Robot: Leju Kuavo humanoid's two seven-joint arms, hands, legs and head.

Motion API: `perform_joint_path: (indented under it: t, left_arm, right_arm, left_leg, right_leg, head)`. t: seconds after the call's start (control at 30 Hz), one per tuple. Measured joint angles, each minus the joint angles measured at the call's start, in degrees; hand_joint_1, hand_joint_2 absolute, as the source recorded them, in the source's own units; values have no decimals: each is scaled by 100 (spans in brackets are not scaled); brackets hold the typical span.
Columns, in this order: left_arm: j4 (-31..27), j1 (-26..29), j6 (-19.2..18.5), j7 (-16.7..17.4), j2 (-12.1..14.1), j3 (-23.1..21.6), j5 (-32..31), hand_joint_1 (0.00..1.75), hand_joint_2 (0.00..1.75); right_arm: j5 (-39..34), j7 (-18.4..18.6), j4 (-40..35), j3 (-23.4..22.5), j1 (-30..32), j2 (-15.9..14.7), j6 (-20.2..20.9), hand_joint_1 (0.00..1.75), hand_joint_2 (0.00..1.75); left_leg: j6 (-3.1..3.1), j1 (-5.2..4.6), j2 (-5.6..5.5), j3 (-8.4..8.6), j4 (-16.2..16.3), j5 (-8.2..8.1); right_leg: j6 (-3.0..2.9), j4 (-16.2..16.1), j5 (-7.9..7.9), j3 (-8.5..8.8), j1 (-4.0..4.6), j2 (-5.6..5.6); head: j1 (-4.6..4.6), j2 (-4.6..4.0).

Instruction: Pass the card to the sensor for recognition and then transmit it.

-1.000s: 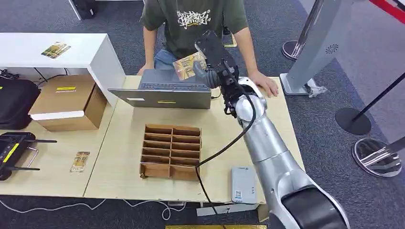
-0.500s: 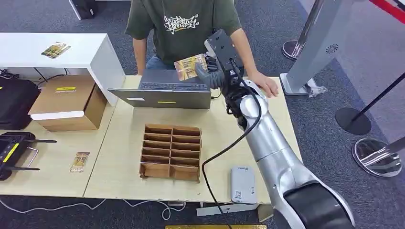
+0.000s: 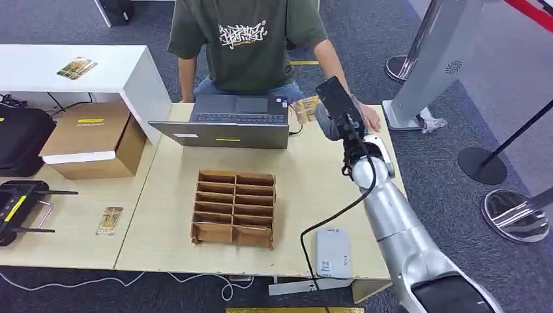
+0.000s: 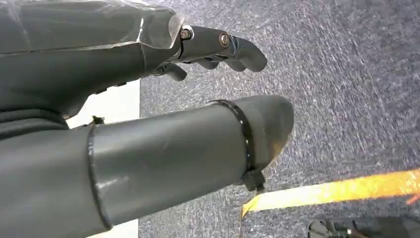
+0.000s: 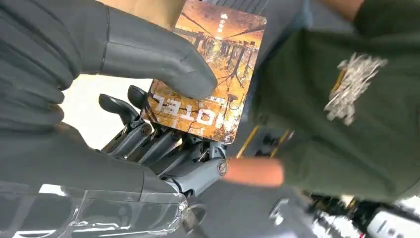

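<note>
My right hand is stretched over the far right of the wooden table, just right of the laptop. It pinches an orange-brown hotel card between thumb and fingers. In the right wrist view the card lies under the thumb with the darker fingers behind it. The white card sensor lies flat at the table's near edge, far from the card. My left hand hangs over grey carpet with its fingers apart and nothing in it.
A person in a green shirt sits behind the laptop, one hand resting on the table beside my right hand. A cardboard divider tray stands mid-table. A brown box and a spare card sit to the left.
My right arm has swung right and down with the card, from above the laptop to beside the person's hand. The person has come slightly forward and shifted left.
</note>
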Motion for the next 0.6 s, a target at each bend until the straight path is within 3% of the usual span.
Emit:
perform_joint_path:
  t: [0.1,0.23,0.6]
  left_arm:
    - [0,10,210,15,-85,15,52,0,0]
    - [2,21,223,-30,-136,50,135,0,0]
    - [13,27,221,-68,-140,70,140,0,0]
  right_arm:
    - [118,-79,-123,-227,218,-260,-31,175,175]
    - [214,-166,-204,-529,455,-553,-77,175,175]
    - [400,-223,-728,-1261,1541,-960,-147,175,175]
  left_leg:
    - [0,0,-2,-1,0,0]
    - [0,0,0,0,0,-1]
    - [2,1,-1,-4,-2,-4]
  right_leg:
    - [0,0,0,1,0,1]
    - [0,0,0,0,0,2]
    - [2,0,-2,-1,2,0]
  head:
    - [4,0]
    - [4,0]
    - [4,0]
